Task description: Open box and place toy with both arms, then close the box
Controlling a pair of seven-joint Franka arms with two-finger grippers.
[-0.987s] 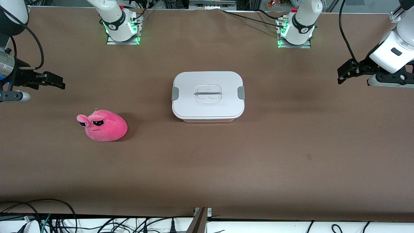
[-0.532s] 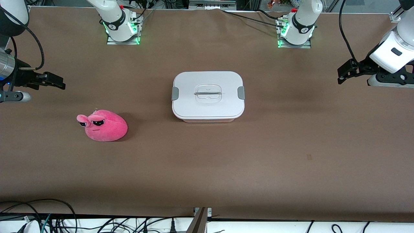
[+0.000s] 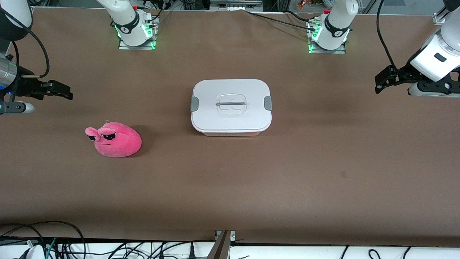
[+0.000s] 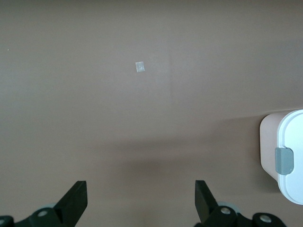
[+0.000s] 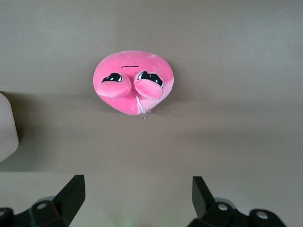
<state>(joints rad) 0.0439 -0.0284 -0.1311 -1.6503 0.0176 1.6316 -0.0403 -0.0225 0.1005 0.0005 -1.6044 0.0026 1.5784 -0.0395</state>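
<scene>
surface (image 3: pixel 230 187): brown covering, matt, looks like paper or thin sheet, faintly creased, one small pale patch
box (image 3: pixel 231 132): translucent pinkish plastic below the lid, smooth
lid (image 3: pixel 248 118): white plastic, smooth, soft satin sheen
side clips (image 3: pixel 194 104): grey plastic, matt
handle (image 3: pixel 231 103): grey plastic, matt
toy (image 3: pixel 116 141): bright pink plush cloth, soft short nap; eyes black-and-white, slightly shiny
left pincer (image 4: pixel 142 201): black plastic fingers, matt
right pincer (image 5: pixel 137 196): black plastic fingers, matt
arms (image 3: pixel 435 61): white glossy shells, black joints

The left gripper (image 4: pixel 141 202) hangs with fingers spread wide over bare brown table (image 4: pixel 142 123). The box (image 4: pixel 284 158) shows one end, grey clip (image 4: pixel 283 161) on its white lid.
</scene>
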